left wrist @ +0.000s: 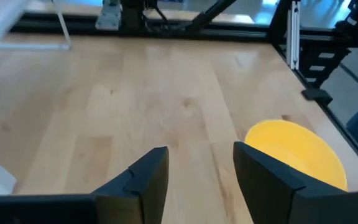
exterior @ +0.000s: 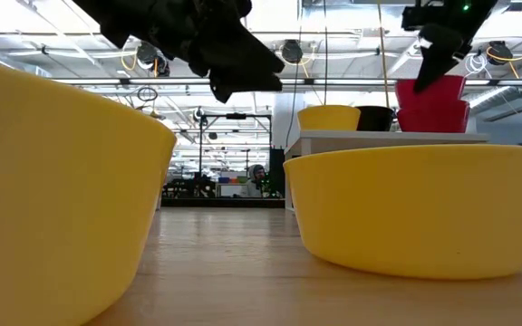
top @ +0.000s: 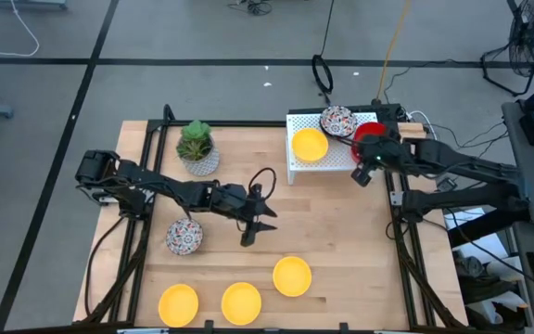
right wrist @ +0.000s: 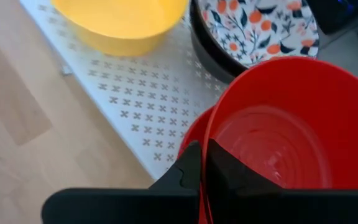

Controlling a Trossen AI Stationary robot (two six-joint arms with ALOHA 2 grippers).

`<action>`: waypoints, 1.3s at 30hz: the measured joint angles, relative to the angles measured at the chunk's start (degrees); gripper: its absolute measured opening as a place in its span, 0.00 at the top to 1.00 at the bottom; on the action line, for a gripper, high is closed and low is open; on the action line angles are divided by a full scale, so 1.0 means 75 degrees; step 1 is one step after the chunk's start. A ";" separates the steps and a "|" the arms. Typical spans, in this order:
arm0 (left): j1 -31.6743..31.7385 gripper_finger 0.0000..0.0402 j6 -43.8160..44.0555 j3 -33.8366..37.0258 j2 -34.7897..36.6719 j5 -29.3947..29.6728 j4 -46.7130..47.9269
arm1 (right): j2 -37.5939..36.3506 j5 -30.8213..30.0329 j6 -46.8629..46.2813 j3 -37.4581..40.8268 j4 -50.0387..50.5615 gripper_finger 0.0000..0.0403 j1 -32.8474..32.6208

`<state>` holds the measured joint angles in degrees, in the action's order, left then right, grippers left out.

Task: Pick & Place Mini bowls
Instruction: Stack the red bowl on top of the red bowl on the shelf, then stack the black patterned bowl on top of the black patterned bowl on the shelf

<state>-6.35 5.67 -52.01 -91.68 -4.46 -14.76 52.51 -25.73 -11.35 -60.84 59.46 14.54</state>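
three yellow bowls (top: pixel 240 302) lined up along the near edge of the wooden table (top: pixel 341 232), all mouth-up. speckled bowl (top: pixel 184 236) sitting beside a potted plant (top: pixel 196 147). up on the white perforated rack (top: pixel 332 162): another yellow bowl (top: pixel 310 145), a patterned bowl (top: pixel 338 120), stacked red bowls (right wrist: pixel 272 134). right gripper (right wrist: pixel 202 163) pinched tight on the top red bowl's rim. left gripper (top: pixel 260 215) hanging mid-table, fingers apart, holding nothing.

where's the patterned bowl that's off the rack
In the high view, the speckled bowl sits on the table's left side, below the potted plant and left of the left gripper.
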 joint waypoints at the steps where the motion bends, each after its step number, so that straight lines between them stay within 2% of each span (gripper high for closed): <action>1: 0.0000 0.54 0.0078 0.0003 0.0000 -0.0001 0.0068 | 0.0075 0.0002 0.0003 0.0000 0.0002 1.00 0.0055; 9: -0.0017 0.54 0.0155 0.0003 -0.0003 -0.0004 0.0474 | 0.0274 0.0029 0.0075 -0.0003 0.0057 0.97 0.0220; 15: -0.0017 0.54 0.0224 0.0003 -0.0003 -0.0033 0.0568 | 0.0271 0.0033 0.0266 -0.0006 0.0099 0.87 0.0220; 19: -0.0013 0.54 0.0713 0.0006 0.0132 -0.0363 0.1354 | 0.0226 0.0032 0.0574 -0.0006 0.0059 0.77 0.0217; 24: -0.0039 0.54 0.1924 0.0015 0.0549 -0.0903 0.3001 | -0.0009 0.0029 0.0905 -0.0009 -0.0351 0.67 0.0217; 29: -0.0313 0.54 0.3216 0.0005 0.0910 -0.1673 0.5032 | -0.0279 0.0032 0.1209 -0.0009 -0.0970 0.62 0.0197; 33: -0.0776 0.54 0.5129 0.0006 0.1089 -0.1686 0.6490 | -0.0400 0.0040 0.1244 -0.0009 -0.1223 0.61 0.0197; 36: -0.1263 0.54 0.6507 0.0006 0.1043 -0.1572 0.7083 | -0.0411 0.0043 0.1417 -0.0009 -0.1331 0.61 0.0197; 39: -0.1762 0.54 0.7410 0.0006 0.1066 -0.1271 0.7260 | -0.0405 0.0054 0.1498 -0.0009 -0.1455 0.61 0.0197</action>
<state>-19.56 61.24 -51.96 -83.68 -14.00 39.69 49.47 -25.33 -0.12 -60.90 48.55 16.01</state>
